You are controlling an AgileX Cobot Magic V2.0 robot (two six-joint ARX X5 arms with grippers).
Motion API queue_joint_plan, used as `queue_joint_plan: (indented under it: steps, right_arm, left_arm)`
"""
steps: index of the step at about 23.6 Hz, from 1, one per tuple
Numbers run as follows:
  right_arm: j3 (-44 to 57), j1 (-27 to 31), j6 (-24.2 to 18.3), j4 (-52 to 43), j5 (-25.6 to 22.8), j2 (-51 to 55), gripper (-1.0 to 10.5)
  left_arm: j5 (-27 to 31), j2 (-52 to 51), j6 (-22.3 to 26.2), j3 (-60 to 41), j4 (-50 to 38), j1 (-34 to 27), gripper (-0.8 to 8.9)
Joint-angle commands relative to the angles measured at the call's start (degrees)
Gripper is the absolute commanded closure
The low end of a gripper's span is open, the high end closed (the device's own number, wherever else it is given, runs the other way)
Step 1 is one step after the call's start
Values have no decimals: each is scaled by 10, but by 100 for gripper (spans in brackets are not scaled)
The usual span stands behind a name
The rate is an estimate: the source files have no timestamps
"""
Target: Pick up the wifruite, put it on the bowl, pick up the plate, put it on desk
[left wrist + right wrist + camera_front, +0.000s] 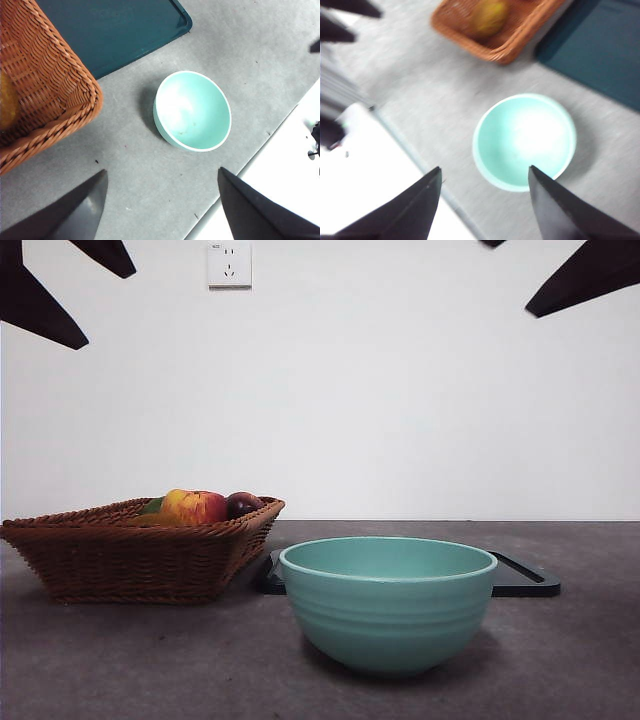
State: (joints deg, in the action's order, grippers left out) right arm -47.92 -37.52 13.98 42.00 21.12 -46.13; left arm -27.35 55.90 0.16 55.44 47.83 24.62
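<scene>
I cannot make out the small brown kiwifruit for certain: the brown wicker basket point(140, 558) hides most of its load behind its woven wall, and from the front I see only a red-yellow apple point(194, 506), a dark purple round fruit point(243, 503) and a sliver of green above the rim; the right wrist view shows one blurred yellowish-brown fruit point(489, 16) inside it, which I cannot identify. The large round teal-green ceramic bowl point(388, 602) stands empty on the table, near the basket but apart from it. Behind both lies a flat dark rectangular tray point(525, 578), partly covered by them and cut off in both wrist views. The left gripper point(162, 205) and the right gripper point(485, 202) both hang high above the bowl, jaws part open, holding nothing. The mottled grey-brown table point(580, 660) is bare around the bowl, its edge near the bowl in both wrist views. Behind is a white wall with a socket point(229, 264).
</scene>
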Motion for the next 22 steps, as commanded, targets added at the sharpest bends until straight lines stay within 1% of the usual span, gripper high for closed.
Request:
queue_joint_plan:
  steps: [1, 5, 18, 19, 22]
  right_arm:
    - [-9, -5, 6, 17, 5, 7, 671]
    - [-9, -5, 3, 31, 5, 10, 671]
    - [-9, -5, 2, 31, -1, 9, 674]
    - [-9, -5, 1, 31, -1, 9, 698]
    - [-9, -5, 1, 31, -1, 9, 863]
  left_arm:
    - [-3, 4, 7, 6, 4, 3, 469]
    - [-3, 4, 7, 6, 9, 3, 469]
    - [-3, 4, 7, 6, 9, 3, 478]
    - [-3, 4, 7, 6, 9, 3, 499]
    - [-3, 4, 7, 6, 8, 3, 647]
